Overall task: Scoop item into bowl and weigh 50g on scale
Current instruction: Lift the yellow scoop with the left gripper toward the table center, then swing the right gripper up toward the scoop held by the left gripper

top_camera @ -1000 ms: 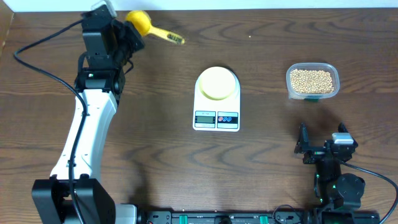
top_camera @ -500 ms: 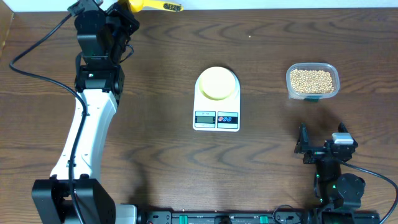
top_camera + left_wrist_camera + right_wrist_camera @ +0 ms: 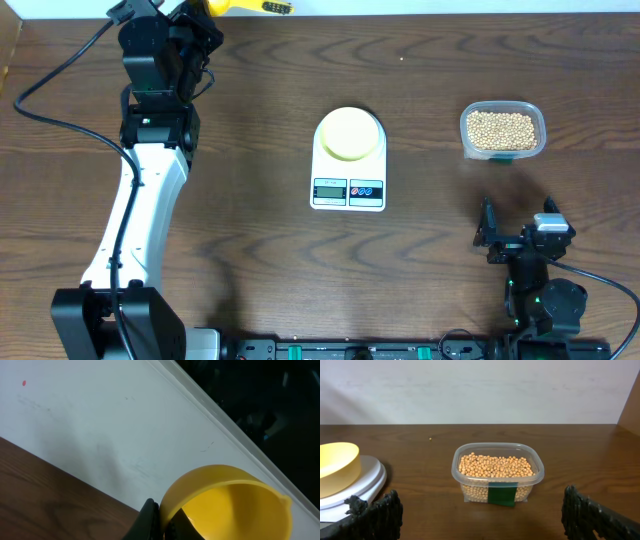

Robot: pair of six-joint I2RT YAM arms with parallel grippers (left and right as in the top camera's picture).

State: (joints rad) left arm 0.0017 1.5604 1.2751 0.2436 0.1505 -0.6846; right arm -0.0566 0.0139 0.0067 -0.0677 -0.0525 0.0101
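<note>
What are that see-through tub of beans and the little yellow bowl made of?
The tub looks like thin clear plastic: it is glossy, and the beans show through its wall. The bowl appears to be opaque pale yellow plastic with a smooth, slightly matte finish, though glazed ceramic cannot be ruled out.

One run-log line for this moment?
left tool: holds yellow scoop | right tool: open | bowl: empty, on scale | beans: in tub
</note>
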